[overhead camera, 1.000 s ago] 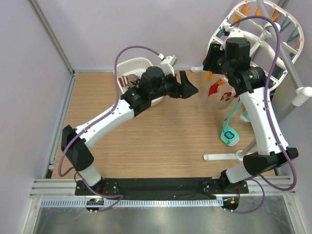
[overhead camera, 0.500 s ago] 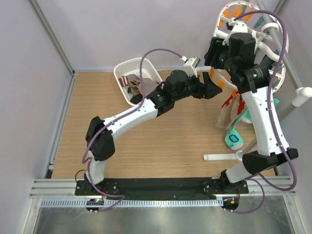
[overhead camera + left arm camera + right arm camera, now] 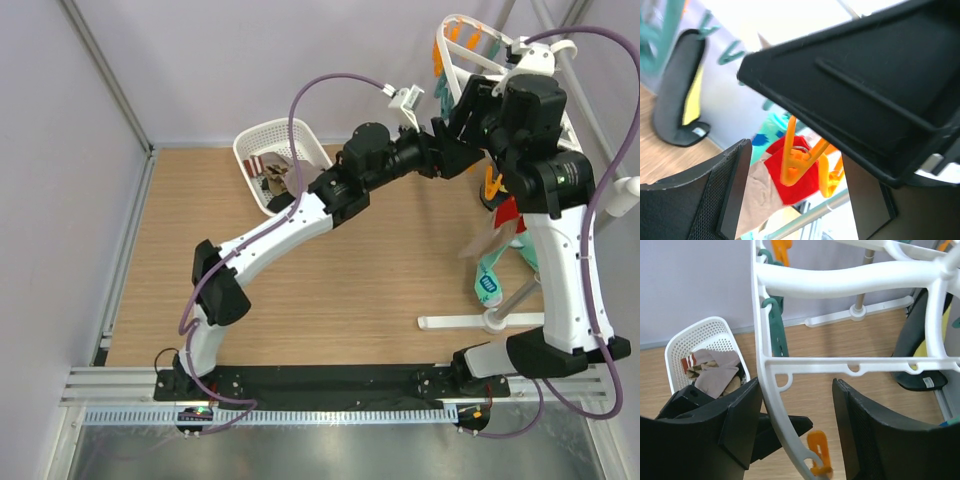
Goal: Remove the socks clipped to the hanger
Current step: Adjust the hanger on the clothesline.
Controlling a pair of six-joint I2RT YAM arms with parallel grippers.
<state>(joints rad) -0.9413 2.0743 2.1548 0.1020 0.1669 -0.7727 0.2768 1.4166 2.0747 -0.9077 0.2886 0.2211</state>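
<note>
The white hanger point(image 3: 468, 48) hangs at the far right, tilted up, with orange and teal pegs. Below it hang a red sock point(image 3: 508, 212), a beige sock point(image 3: 490, 242) and a teal sock point(image 3: 488, 285). My right gripper point(image 3: 472, 105) is open, and the hanger's rim point(image 3: 771, 405) passes between its fingers beside the left one. My left gripper point(image 3: 455, 155) reaches in just below it, also open. Between its fingers I see an orange peg point(image 3: 790, 155) clipped on the red sock point(image 3: 797, 177), with the beige sock point(image 3: 757, 200) beside it.
A white perforated basket point(image 3: 262, 135) holding several socks stands at the back middle; it also shows in the right wrist view point(image 3: 700, 332). The hanger's white stand base point(image 3: 465, 322) lies on the table at the right. A dark grey and yellow object point(image 3: 680, 90) stands behind the hanger.
My left arm has swung from the basket to the right, up to the hanger's pegs. My right arm has moved up and right, tilting the hanger. The socks have swung right.
</note>
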